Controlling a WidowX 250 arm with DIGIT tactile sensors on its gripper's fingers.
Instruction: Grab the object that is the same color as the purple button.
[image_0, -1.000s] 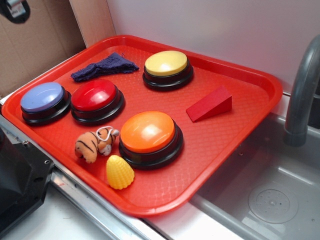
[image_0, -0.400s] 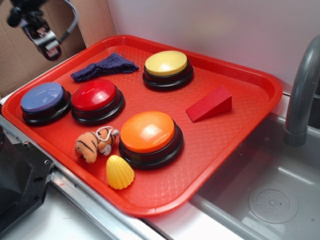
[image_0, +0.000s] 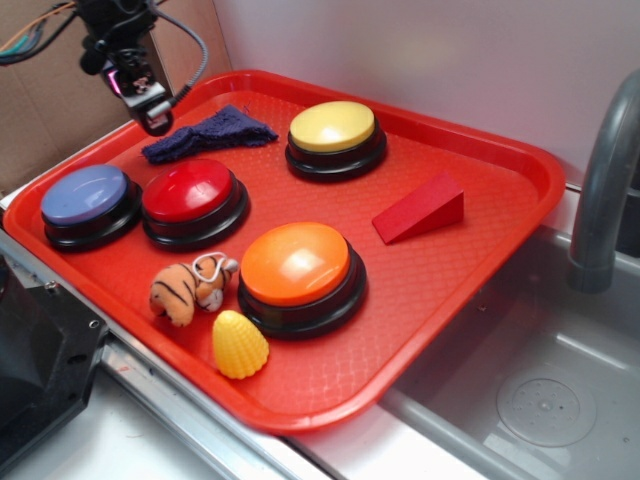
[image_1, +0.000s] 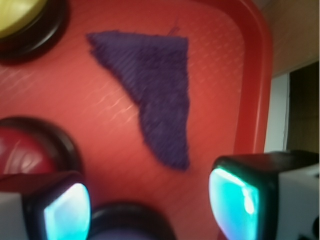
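One purple cloth (image_0: 209, 133) among four buttons on tray (image_0: 470, 290), spread end effector (image_0: 152, 115) above.

the whole wrist view is blurred. the yellow button (image_1: 22, 20) is cut off at its upper left, the red button (image_1: 27, 152) at its left edge, the gripper (image_1: 150, 207) fingertips at the bottom.
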